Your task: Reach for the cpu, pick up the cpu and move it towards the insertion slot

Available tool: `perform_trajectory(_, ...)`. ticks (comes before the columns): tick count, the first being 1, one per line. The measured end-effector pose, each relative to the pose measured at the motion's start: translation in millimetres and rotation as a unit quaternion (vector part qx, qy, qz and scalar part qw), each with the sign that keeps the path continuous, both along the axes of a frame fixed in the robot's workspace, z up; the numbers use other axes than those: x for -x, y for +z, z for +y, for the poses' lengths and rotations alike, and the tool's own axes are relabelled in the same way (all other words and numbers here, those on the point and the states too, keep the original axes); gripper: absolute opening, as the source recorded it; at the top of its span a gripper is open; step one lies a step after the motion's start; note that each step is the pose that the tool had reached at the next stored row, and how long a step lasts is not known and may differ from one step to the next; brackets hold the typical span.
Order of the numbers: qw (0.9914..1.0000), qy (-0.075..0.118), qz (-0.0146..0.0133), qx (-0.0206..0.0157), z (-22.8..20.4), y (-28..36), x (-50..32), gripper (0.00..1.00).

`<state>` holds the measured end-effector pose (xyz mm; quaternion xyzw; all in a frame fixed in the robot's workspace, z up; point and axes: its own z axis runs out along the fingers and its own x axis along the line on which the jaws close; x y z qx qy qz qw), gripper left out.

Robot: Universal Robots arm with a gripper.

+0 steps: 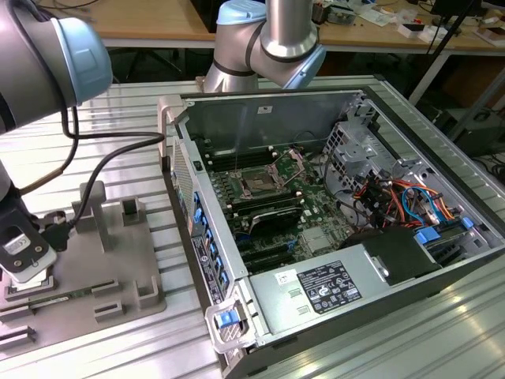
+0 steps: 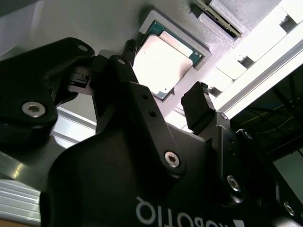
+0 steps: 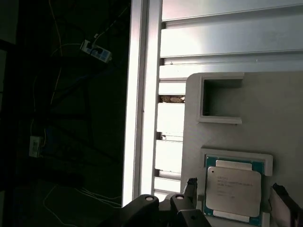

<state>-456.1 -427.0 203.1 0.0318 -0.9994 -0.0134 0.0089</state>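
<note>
Over at the exterior view's left, the arm [image 1: 35, 67] bends down above the grey tray [image 1: 118, 272] that lies on the slatted metal table [image 1: 118, 103], and its white-and-black head sits low over the tray's near corner. In both wrist views the gripper [image 3: 235, 188] has its black fingers [image 3: 191, 185] spread apart, one on each side of the cpu [image 3: 233, 190], and I can see a gap between each tip and the chip, so nothing is clamped. The cpu lies flat, silvery top up, inside its square framed recess in the tray, with a thin band of green board showing around the pale lid. In the second wrist view the chip [image 2: 163, 64] shows between the two dark fingertips [image 2: 198, 106] and just beyond them. Near the recess in the first wrist view is a smaller square pocket [image 3: 221, 97] in the tray, and past the tray's edge run the bright table slats. Well apart from all this, towards the exterior view's right, the open computer case [image 1: 260, 118] lies on its side; the insertion slot [image 1: 259, 183] sits on the green board inside it, dark in the middle with its metal frame around it and the bracket standing up behind, with black memory slots [image 1: 264, 213] beside it
</note>
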Motion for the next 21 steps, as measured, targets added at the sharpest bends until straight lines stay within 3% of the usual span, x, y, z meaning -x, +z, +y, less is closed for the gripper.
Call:
perform_trajectory(11, 1.00000, 0.001, 0.0000, 0.0000, 0.0, -7.6, -1.6, 0.66)
perform_trajectory(21, 1.00000, 0.001, 0.0018, 0.0000, 2.5, -13.4, -1.5, 0.66)
